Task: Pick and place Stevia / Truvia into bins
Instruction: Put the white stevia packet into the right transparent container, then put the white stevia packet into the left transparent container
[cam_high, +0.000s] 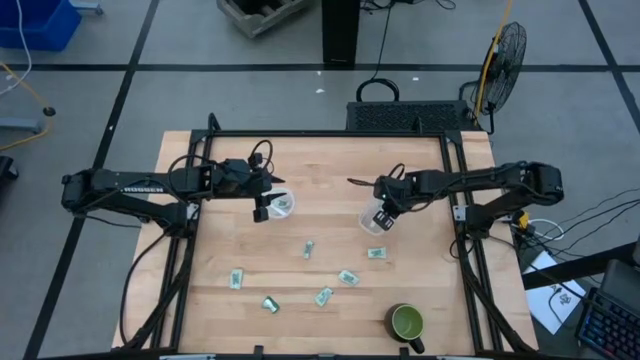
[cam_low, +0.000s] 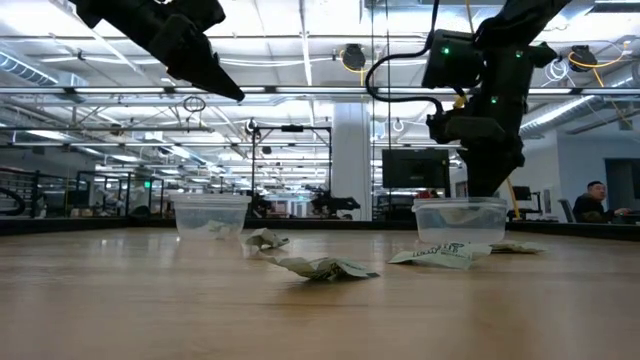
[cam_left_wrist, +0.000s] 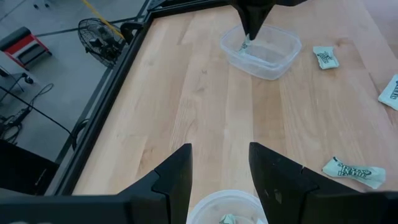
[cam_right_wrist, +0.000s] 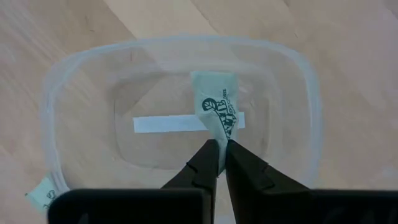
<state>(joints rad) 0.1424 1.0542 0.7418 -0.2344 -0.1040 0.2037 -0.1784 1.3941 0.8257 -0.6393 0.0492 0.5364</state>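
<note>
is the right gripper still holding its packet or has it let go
Holding. The right gripper is shut on a green-and-white packet, pinched at one end and hanging over the clear bin.

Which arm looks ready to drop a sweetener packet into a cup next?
The right. Its gripper is shut on a packet directly over the right cup, so it likely only needs to let go. The left gripper is open and empty above the left cup.
</note>
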